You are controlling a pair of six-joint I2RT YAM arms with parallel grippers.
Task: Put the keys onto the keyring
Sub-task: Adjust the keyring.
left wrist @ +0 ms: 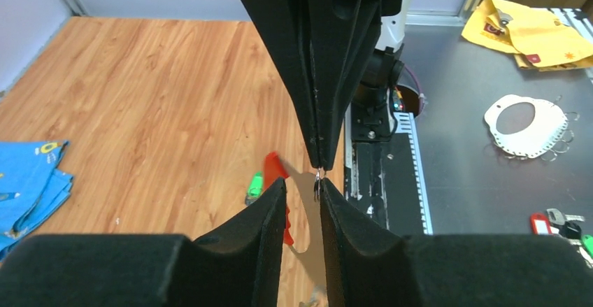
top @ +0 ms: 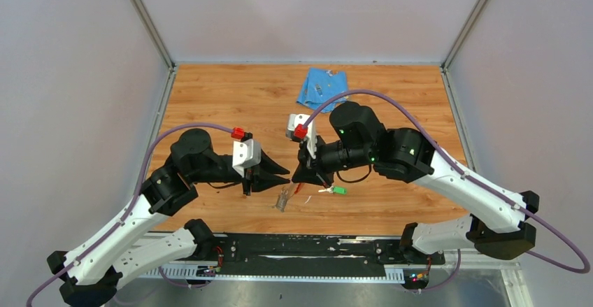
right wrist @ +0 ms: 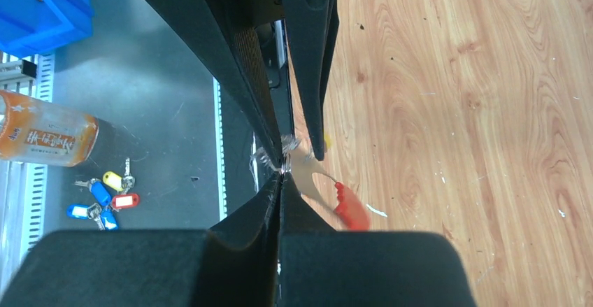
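The keyring [top: 283,198], a flat silvery-clear piece with a red strip [left wrist: 274,167], is held high over the wood between the two grippers. My right gripper [top: 298,179] is shut, pinching the thin metal loop at the keyring's top [right wrist: 283,169]. My left gripper [left wrist: 303,183] faces it tip to tip, open by a narrow gap, its right fingertip [left wrist: 325,189] against that loop. The green-tagged key [top: 338,190] lies on the table just right of the keyring. A speck of yellow [right wrist: 327,140] shows beside a left finger; I cannot make out the key.
A folded blue cloth [top: 322,88] lies at the back of the wooden table. A black rail [top: 301,247] runs along the near edge. Off the table are a bunch of tagged keys [right wrist: 105,195], a bottle [right wrist: 45,136] and yellow envelopes [left wrist: 531,34].
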